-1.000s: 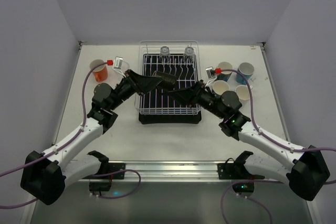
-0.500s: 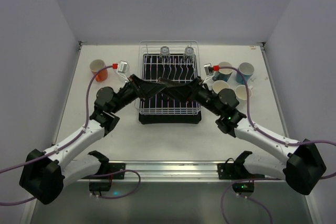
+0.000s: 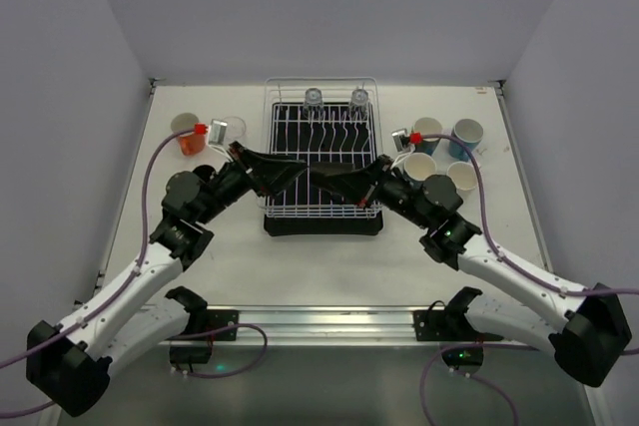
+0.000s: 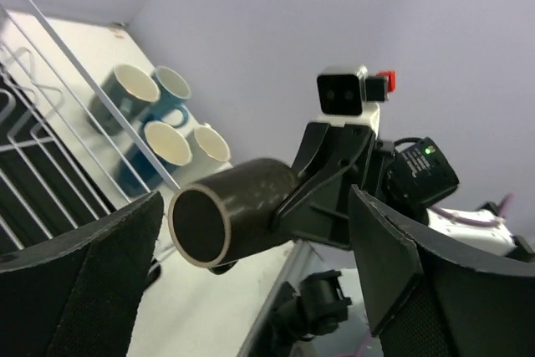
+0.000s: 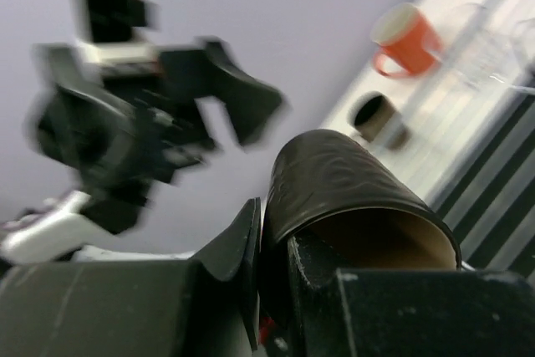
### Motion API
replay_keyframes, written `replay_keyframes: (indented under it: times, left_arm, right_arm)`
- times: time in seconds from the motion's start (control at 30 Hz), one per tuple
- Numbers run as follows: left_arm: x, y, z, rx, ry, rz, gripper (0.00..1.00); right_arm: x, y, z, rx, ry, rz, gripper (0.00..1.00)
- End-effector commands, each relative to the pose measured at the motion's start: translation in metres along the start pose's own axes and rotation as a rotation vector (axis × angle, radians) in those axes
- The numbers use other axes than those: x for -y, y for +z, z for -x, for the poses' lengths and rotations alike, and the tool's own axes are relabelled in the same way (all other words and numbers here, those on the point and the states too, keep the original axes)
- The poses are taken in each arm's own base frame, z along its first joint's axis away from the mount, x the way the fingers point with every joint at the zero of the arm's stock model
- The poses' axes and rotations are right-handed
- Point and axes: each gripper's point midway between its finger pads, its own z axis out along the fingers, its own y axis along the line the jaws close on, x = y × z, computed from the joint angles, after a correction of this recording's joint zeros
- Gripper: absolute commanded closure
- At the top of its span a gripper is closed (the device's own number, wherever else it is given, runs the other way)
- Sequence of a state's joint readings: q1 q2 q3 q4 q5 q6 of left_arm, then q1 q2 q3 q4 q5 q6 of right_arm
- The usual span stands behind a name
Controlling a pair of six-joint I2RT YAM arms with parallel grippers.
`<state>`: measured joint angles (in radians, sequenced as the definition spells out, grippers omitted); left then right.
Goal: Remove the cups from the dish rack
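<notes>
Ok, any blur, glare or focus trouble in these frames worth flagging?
Right wrist: motion blur smears the left gripper and the background; the dark brown cup up close is sharper. Left wrist: crisp on that cup, its own fingers dark, soft foreground shapes. Top external: evenly lit and sharp, no glare on the dish rack.

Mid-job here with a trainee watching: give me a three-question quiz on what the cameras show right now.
1. True or false: the left pincer is clamped on the dark cup.
2. How many clear glasses stand in the dish rack? A one, B two, C four.
3. Fill in: the orange mug sits to the rack's ____ in the top view.
Key: 1 false, the right pincer holds it; 2 B; 3 left.
</notes>
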<state>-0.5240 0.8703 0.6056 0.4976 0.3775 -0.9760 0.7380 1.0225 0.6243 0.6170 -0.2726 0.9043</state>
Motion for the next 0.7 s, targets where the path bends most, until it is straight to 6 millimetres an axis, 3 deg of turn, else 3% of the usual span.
replay_keyframes:
  times: [0.0,0.03,0.07,0.1,0.13,0.17,0.23,0.27,0.37,0.53,0.67]
  left_arm:
    - [0.005,-0.01,0.027,0.019,0.229,0.114,0.04]
    - [0.008,-0.012,0.035,0.03,0.267,0.139,0.04]
    - [0.007,-0.017,0.039,0.023,0.333,0.16,0.02]
    - [-0.007,-0.024,0.034,-0.014,0.346,0.237,0.01]
    - [-0.008,-0.029,0.036,-0.031,0.368,0.268,0.0]
    - [-0.009,-0.035,0.037,-0.045,0.429,0.286,0.0]
    - [-0.016,-0.047,0.034,-0.094,0.479,0.34,0.0]
    - [-0.018,-0.052,0.035,-0.114,0.535,0.351,0.0]
    - [-0.037,-0.068,0.032,-0.163,0.605,0.443,0.0]
    - [-0.069,-0.088,0.018,-0.183,0.624,0.54,0.0]
    - [-0.085,-0.097,0.016,-0.159,0.639,0.597,0.0]
  right_arm:
    - [0.026,-0.03,0.009,-0.046,-0.163,-0.247,1.0]
    - [0.032,-0.039,0.01,-0.062,-0.19,-0.307,1.0]
    - [0.041,-0.06,0.007,-0.134,-0.24,-0.408,1.0]
    - [0.053,-0.074,0.012,-0.143,-0.271,-0.511,1.0]
    - [0.049,-0.084,0.026,-0.13,-0.296,-0.571,1.0]
    - [0.063,-0.111,0.018,-0.196,-0.31,-0.683,1.0]
    - [0.067,-0.133,0.026,-0.212,-0.328,-0.78,1.0]
    - [0.076,-0.151,0.018,-0.268,-0.324,-0.857,1.0]
    - [0.106,-0.184,0.025,-0.27,-0.339,-1.073,1.0]
    - [0.157,-0.201,0.025,-0.312,-0.289,-1.233,1.0]
    - [0.186,-0.193,0.021,-0.32,-0.267,-1.253,1.0]
